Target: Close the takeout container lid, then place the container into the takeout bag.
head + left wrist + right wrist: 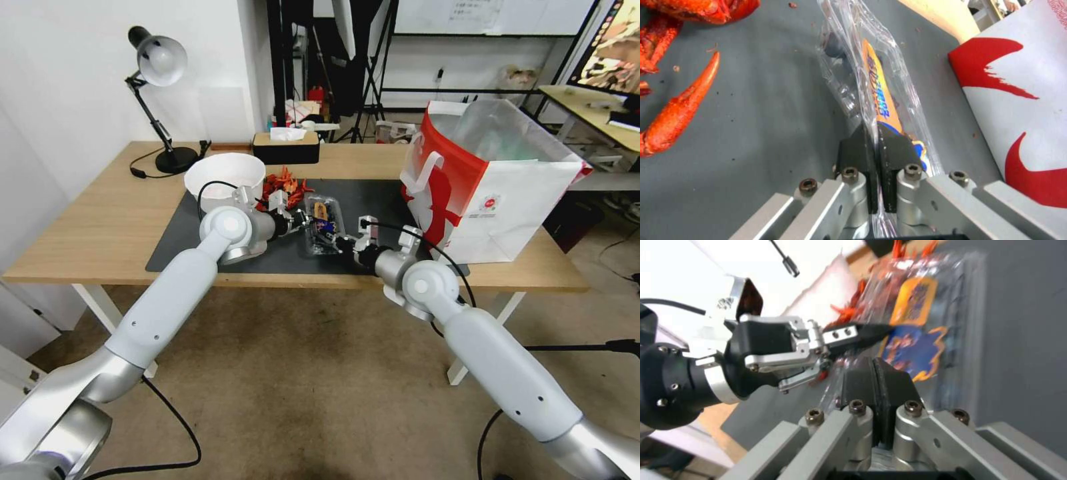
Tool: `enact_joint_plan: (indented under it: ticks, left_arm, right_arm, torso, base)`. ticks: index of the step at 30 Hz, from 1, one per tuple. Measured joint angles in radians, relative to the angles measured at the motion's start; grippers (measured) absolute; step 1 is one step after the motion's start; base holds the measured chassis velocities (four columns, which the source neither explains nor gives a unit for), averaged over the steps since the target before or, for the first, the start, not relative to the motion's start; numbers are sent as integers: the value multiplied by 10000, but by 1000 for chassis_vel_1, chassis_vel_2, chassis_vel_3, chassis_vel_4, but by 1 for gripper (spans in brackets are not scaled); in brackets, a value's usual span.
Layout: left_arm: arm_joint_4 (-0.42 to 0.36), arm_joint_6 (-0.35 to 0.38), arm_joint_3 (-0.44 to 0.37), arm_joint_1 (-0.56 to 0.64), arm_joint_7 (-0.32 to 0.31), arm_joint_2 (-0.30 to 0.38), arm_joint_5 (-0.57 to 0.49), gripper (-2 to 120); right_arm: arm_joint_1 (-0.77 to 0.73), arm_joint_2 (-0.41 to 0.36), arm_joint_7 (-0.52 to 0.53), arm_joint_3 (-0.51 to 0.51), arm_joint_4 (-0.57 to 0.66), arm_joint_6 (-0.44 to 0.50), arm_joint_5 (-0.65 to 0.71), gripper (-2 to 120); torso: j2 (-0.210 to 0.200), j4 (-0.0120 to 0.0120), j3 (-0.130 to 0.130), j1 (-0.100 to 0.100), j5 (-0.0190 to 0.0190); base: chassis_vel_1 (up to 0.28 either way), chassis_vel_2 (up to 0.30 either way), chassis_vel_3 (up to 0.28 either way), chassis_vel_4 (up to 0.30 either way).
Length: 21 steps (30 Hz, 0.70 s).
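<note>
From my head, the takeout container (323, 224) lies on the dark mat (180, 240) of the tabletop (93, 227), white bowl (223, 175) left, takeout bag (493, 180) right. My left wrist shows my left claw (875, 140) pinching its clear edge, crayfish (675, 110) nearby. My right wrist shows my right claw (875, 373) shut but empty at the labelled lid (918, 340).

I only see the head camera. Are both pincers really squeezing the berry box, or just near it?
Observer: The left wrist view shows the left pincer shut on a thin clear edge of the takeout container.
Operator: And the other one?
Observer: In the right wrist view the right pincer is shut too, but empty, just at the container, beside its orange and blue label.
Operator: What's the red stuff?
Observer: A crayfish claw lying on the grey mat, apart from the box.
</note>
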Motion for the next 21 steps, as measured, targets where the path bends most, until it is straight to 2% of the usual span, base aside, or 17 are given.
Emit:
enact_joint_plan:
  ticks: [4,5,8,9,11,12,13,15,16,17,19,20,21]
  left_arm:
    - [-52,-17,-12,26,14,-2,-10,0]
    - [-52,-17,-12,26,14,-2,-10,0]
    - [-87,-40,-21,79,47,-21,-11,0]
    - [-87,-40,-21,79,47,-21,-11,0]
    - [-94,-52,-22,95,58,-34,-11,0]
    - [-100,-72,-27,101,72,-47,-11,0]
    - [-100,-72,-27,101,72,-47,-11,0]
    - [-130,-96,-29,107,89,-54,-10,0]
    - [-183,-128,-47,122,100,-55,-11,0]
    - [-183,-128,-47,122,100,-55,-11,0]
    - [-566,-177,-323,443,101,152,-8,0]
    - [-566,-177,-323,443,101,152,-8,0]
    - [-696,-200,-443,570,92,260,-1,0]
  right_arm:
    - [-1061,-330,-497,758,742,554,-1472,0]
    - [-1061,-330,-497,758,742,554,-1472,0]
    - [-2304,-641,-794,1491,1627,1198,-2695,0]
    - [-2304,-641,-794,1491,1627,1198,-2695,0]
    - [-2878,-775,-868,1835,2031,1564,-3233,7]
    - [-3435,-875,-997,2056,2257,2049,-3967,15]
    - [-3435,-875,-997,2056,2257,2049,-3967,15]
    - [-3886,-918,-1051,2246,2393,2573,-4656,22]
    - [-4203,-894,-1045,2322,2474,3015,-5074,28]
    - [-4203,-894,-1045,2322,2474,3015,-5074,28]
    - [-4553,-680,-924,2279,2481,3843,-5821,40]
    - [-4553,-680,-924,2279,2481,3843,-5821,40]
    - [-4605,-591,-886,2227,2443,4088,-6030,43]
  torso:
    - [1,0,-1,-1,2]
    - [1,0,-1,-1,2]
    - [3,-5,-1,-1,3]
    - [3,-5,-1,-1,3]
    - [4,-1,-2,-3,-3]
    - [3,-3,-2,-3,3]
    - [3,-3,-2,-3,3]
    - [3,0,-2,-3,-5]
    - [3,-2,-2,-3,1]
    - [3,-2,-2,-3,1]
    - [3,-9,-2,-3,-5]
    - [3,-9,-2,-3,-5]
    - [3,0,-2,-3,-2]
  base:
    - [0,0,0,0]
    - [0,0,0,0]
    - [0,0,0,0]
    - [0,0,0,0]
    - [0,0,0,0]
    - [0,0,0,0]
    - [0,0,0,0]
    - [0,0,0,0]
    - [0,0,0,0]
    - [0,0,0,0]
    - [0,0,0,0]
    - [0,0,0,0]
    - [0,0,0,0]
